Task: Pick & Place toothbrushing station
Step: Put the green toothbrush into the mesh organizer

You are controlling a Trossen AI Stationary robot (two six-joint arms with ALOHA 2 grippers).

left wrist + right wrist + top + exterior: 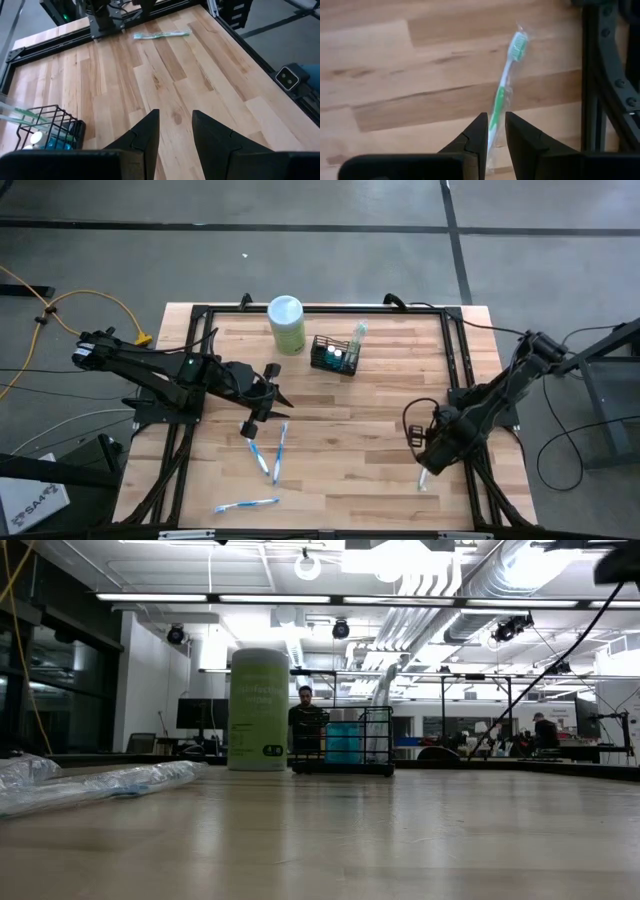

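The black wire-mesh basket point(335, 355) stands at the table's far middle, with a green toothbrush point(357, 335) sticking up out of it; it also shows in the low view point(343, 740) and the left wrist view point(47, 130). My right gripper point(425, 465) is low at the table's right near side, shut on a wrapped green-and-white toothbrush point(507, 80). My left gripper point(272, 395) is open and empty above the table's left middle, its fingers apart in its wrist view point(175, 135). My right gripper pinches the toothbrush's handle point(496, 120) between its two fingers, toward the handle's free end. The fingers lie along the toothbrush and come at it almost straight down. The brush head point(519, 45) points away from the gripper. The toothbrush is lifted off the table point(161, 34).
A pale green canister point(286, 323) with a white lid stands left of the basket. Three blue wrapped toothbrushes lie on the near left part of the table point(258, 452) point(279, 452) point(245, 504). A black frame point(455, 350) borders the wooden top.
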